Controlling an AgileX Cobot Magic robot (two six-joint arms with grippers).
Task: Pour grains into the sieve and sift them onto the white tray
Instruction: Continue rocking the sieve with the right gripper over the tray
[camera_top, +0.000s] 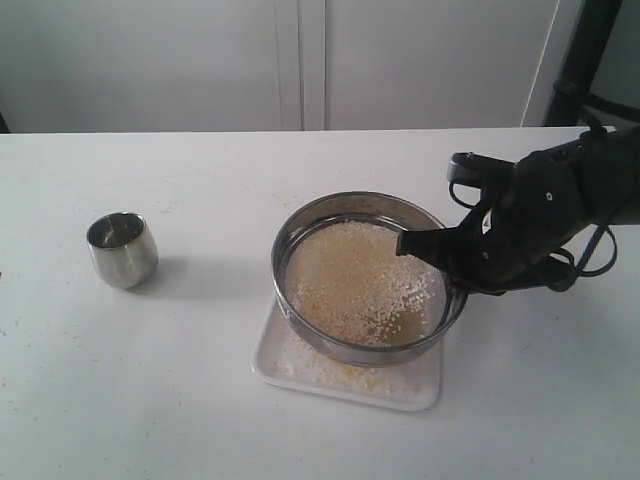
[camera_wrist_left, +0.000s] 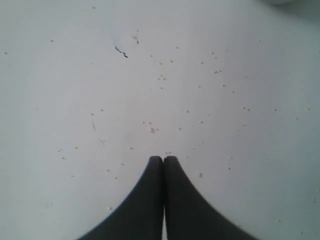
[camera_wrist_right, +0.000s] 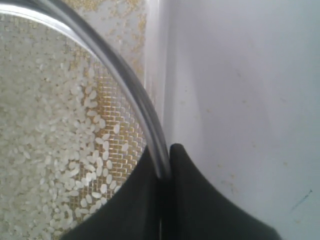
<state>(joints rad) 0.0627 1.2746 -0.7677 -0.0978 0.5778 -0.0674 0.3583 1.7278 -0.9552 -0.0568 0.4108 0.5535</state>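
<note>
- Wide white desk (camera_top: 150, 380), pale cabinet doors behind it.
- Black right arm (camera_top: 560, 200) comes in from the desk's right side. The right jaws are narrow, pinched on the rim wall of the sieve, one finger inside (camera_wrist_right: 127, 200) and one outside.
- Wide shallow round steel sieve (camera_top: 345, 352) sits right of centre, directly over the tray and covering most of it. Cannot tell whether it rests on the tray or hangs just above.
- Flat white rectangular tray (camera_top: 410, 390): near edge and corners show beneath the sieve.
- The left jaws are pressed together with nothing between them, over bare desk.
- Small rounded steel cup (camera_top: 122, 250) stands upright, well apart to the left.
- Whitish rice-like grains (camera_top: 355, 280) are spread across the mesh. Fine yellow meal (camera_top: 370, 380) is dusted on the tray below.
- Loose specks (camera_wrist_left: 160, 77) are scattered on the desk under the left jaws.
</note>
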